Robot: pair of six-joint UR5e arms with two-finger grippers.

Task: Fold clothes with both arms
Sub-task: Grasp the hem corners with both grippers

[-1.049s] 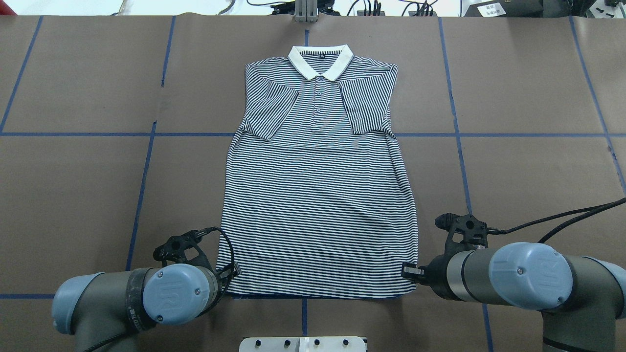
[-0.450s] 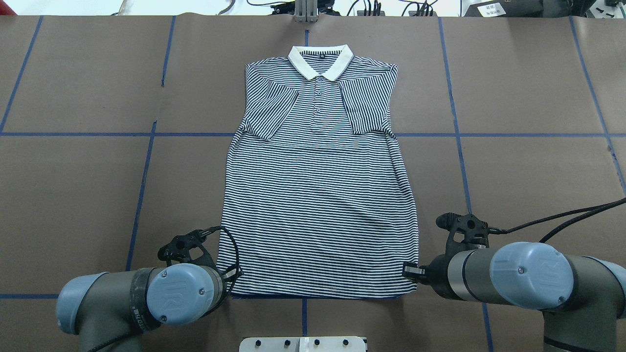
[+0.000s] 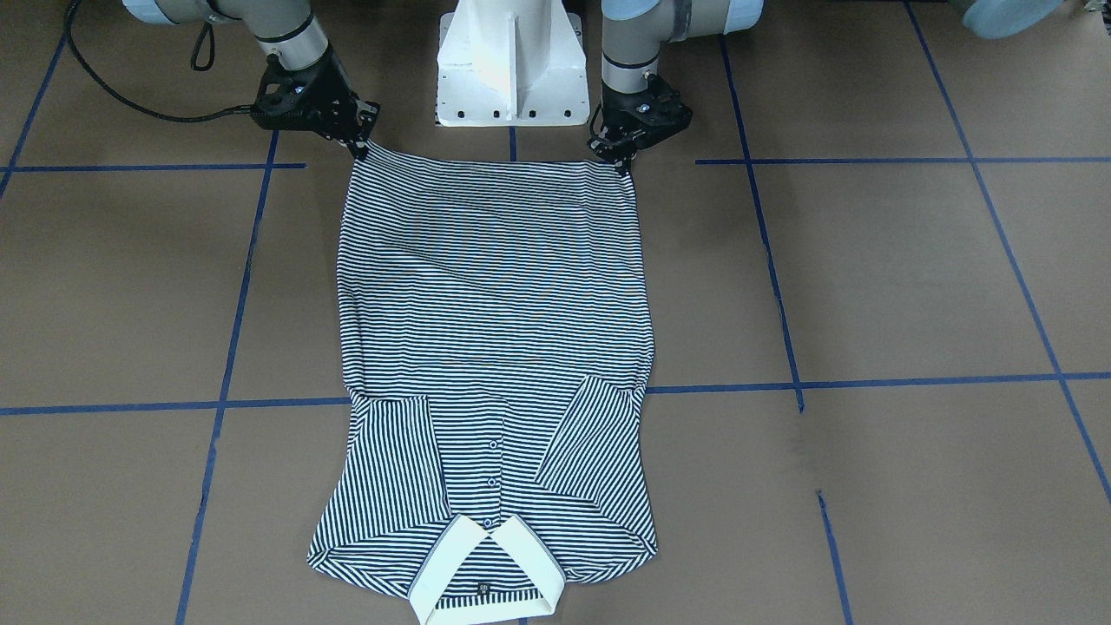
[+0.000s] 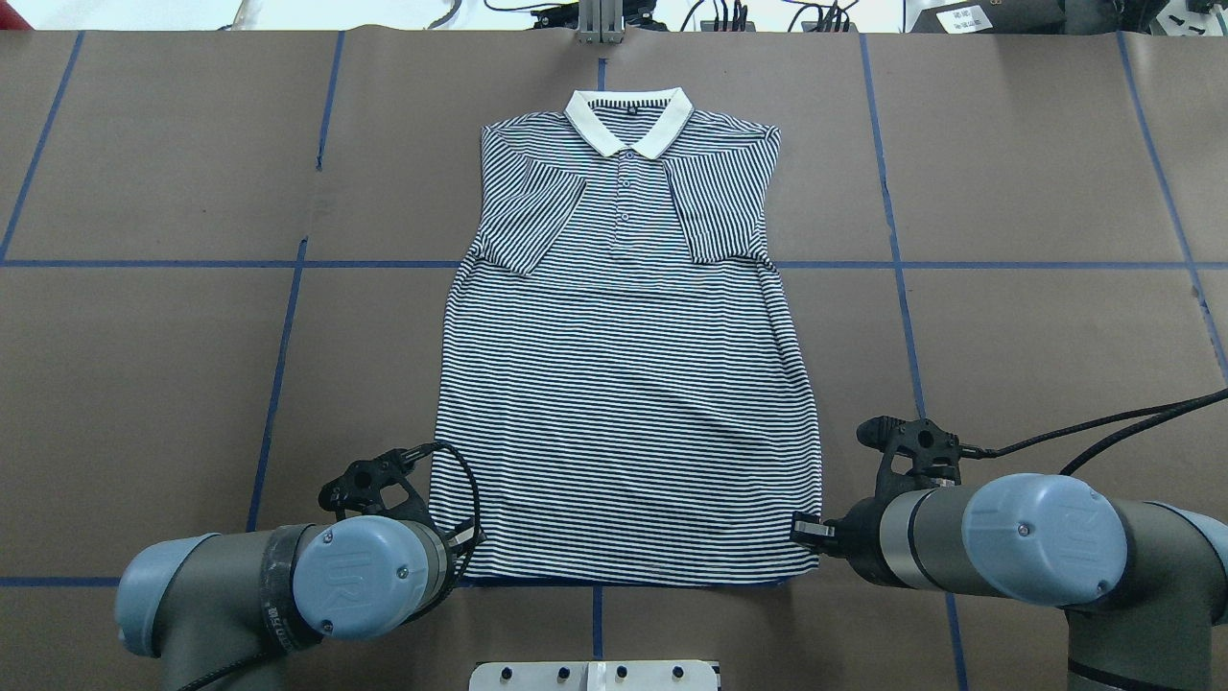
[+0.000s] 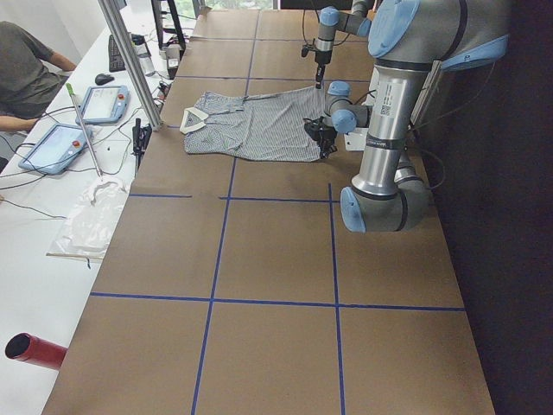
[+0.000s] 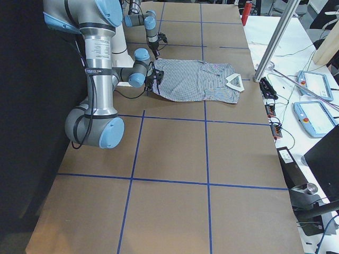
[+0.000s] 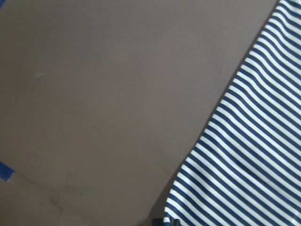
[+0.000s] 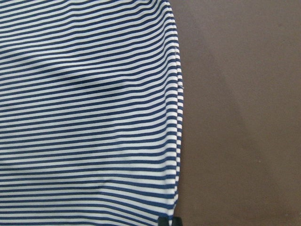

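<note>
The striped polo shirt (image 4: 624, 384) lies flat, front up, on the brown table, with its cream collar (image 4: 628, 123) at the far side and both sleeves folded in over the chest. My left gripper (image 4: 468, 537) is at the hem's left corner and is shut on it. My right gripper (image 4: 804, 531) is shut on the hem's right corner. In the front-facing view the left gripper (image 3: 623, 163) and the right gripper (image 3: 358, 146) each pinch a hem corner of the shirt (image 3: 490, 286) that is drawn up slightly. The wrist views show only striped cloth (image 7: 254, 155) (image 8: 89, 117) and bare table.
The white pedestal base (image 3: 508, 61) stands just behind the hem, between the arms. Blue tape lines (image 4: 288, 317) grid the table. A metal post (image 4: 600, 24) stands beyond the collar. An operator (image 5: 26, 69) and tablets (image 5: 104, 102) are at the far side bench.
My left arm has shifted slightly to the right, toward the hem's left corner. The right arm and the shirt have barely moved.
</note>
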